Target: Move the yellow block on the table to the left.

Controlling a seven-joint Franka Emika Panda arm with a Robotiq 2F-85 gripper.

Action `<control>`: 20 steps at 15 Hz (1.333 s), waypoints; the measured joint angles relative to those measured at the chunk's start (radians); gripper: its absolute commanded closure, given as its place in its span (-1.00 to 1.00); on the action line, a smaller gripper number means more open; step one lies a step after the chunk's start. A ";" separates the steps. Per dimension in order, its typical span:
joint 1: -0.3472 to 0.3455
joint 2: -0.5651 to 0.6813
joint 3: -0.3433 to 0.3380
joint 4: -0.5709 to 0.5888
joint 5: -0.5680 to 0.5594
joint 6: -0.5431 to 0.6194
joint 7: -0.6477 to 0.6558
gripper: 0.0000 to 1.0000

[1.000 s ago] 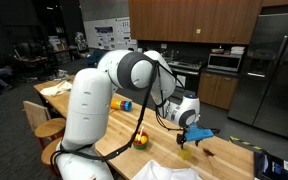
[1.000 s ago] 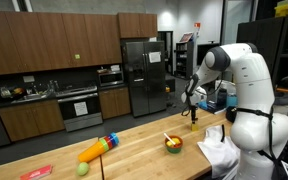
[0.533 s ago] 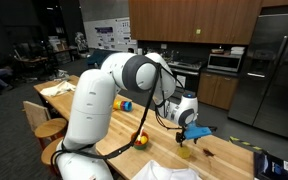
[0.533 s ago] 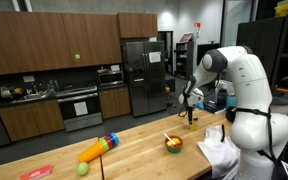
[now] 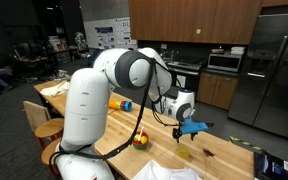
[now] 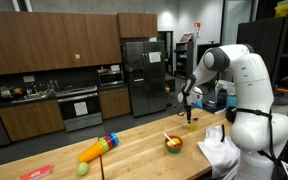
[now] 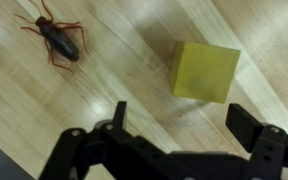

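Note:
The yellow block (image 7: 204,70) is a small pale-yellow cube lying on the light-wood table (image 7: 104,75). It shows in both exterior views (image 5: 185,152) (image 6: 191,126), near one end of the table (image 5: 124,125) (image 6: 134,140). My gripper (image 7: 184,122) is open and empty. It hovers a little above the block without touching it, and the block lies just beyond the fingertips. The gripper also shows in both exterior views (image 5: 188,131) (image 6: 190,114).
A brown toy insect (image 7: 56,40) lies next to the block. A green bowl (image 6: 172,144) with yellow-red contents, a white cloth (image 6: 216,150), a yellow-orange object with a blue cylinder (image 6: 97,149) and a green ball (image 6: 81,169) are on the table.
The gripper has shifted sideways away from the block. The block stays on the table.

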 measured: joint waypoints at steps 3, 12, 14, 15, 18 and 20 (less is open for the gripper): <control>0.023 -0.083 -0.003 -0.045 -0.024 -0.050 0.067 -1.00; 0.030 -0.221 -0.038 -0.184 -0.081 0.018 0.204 -1.00; 0.030 -0.222 -0.051 -0.200 -0.095 0.053 0.222 -1.00; 0.030 -0.222 -0.057 -0.208 -0.099 0.069 0.225 -1.00; 0.026 -0.221 -0.064 -0.223 -0.098 0.093 0.222 -1.00; 0.022 -0.215 -0.064 -0.227 -0.088 0.093 0.213 -1.00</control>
